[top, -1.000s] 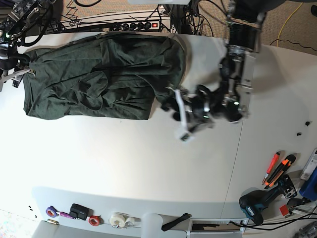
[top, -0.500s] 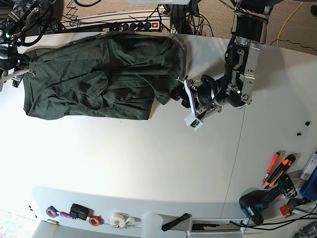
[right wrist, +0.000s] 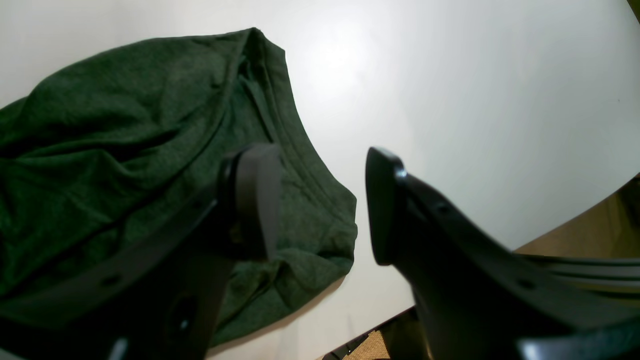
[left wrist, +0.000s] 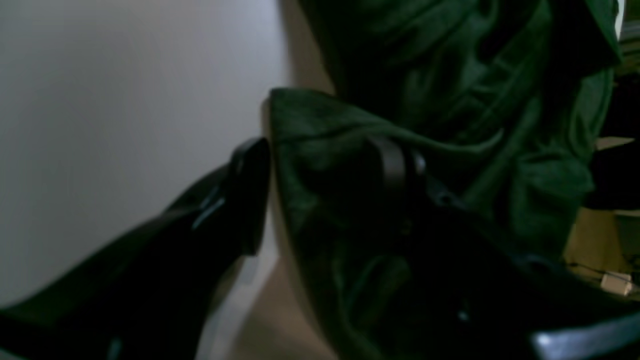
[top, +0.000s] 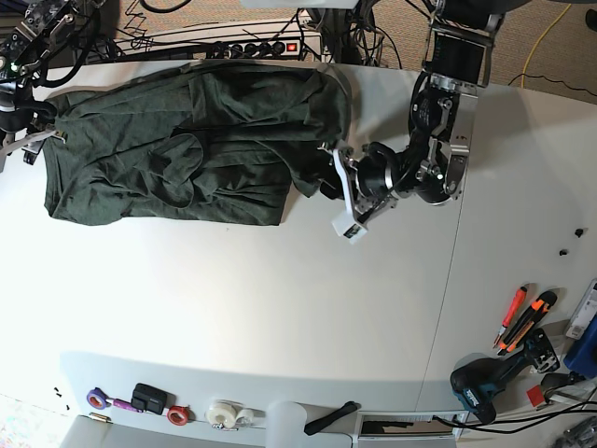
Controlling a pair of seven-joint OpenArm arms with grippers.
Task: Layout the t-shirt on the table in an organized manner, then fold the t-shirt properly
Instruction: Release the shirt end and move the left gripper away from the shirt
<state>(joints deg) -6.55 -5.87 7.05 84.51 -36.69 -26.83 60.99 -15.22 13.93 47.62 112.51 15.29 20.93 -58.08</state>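
left gripper (top: 340, 191): jaws apart, arm bent low, reaching sideways
right gripper (right wrist: 320, 205): jaws apart, nothing between

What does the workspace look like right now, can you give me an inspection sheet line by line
Surface: white table, one thin dark seam on its right part.
Job's things: dark green t-shirt lies rumpled and creased at the far left, not folded.
Clutter: tape rolls along the near edge; orange cutters and a drill at near right.
Grippers: left pincer open at the shirt's right edge, one finger on the table side, the other against cloth; right pincer open over the shirt's left corner, holding nothing.
Cables: tangle and a power strip behind the table.
Surroundings: tan carpet beyond.
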